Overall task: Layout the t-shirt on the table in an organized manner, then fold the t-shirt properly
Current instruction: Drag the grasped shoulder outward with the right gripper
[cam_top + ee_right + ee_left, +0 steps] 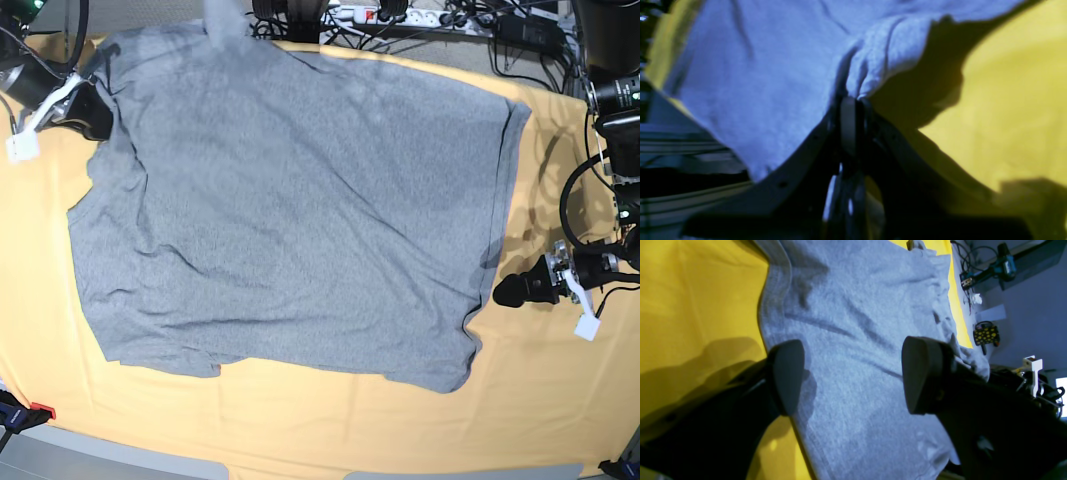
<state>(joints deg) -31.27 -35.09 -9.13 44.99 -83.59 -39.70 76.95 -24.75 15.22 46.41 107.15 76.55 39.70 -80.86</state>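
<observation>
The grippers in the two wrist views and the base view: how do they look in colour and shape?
The left gripper has two black fingers ending in flat, rounded oval pads. The right gripper is also black, with thin dark fingers. In the base view both arms are black with a white piece hanging near the wrist.

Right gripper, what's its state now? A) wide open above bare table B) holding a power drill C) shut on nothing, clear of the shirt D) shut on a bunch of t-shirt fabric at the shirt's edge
D: in the right wrist view the right gripper has its jaws pressed together, with a gathered fold of the t-shirt pinched at the tips, beside the table.
</observation>
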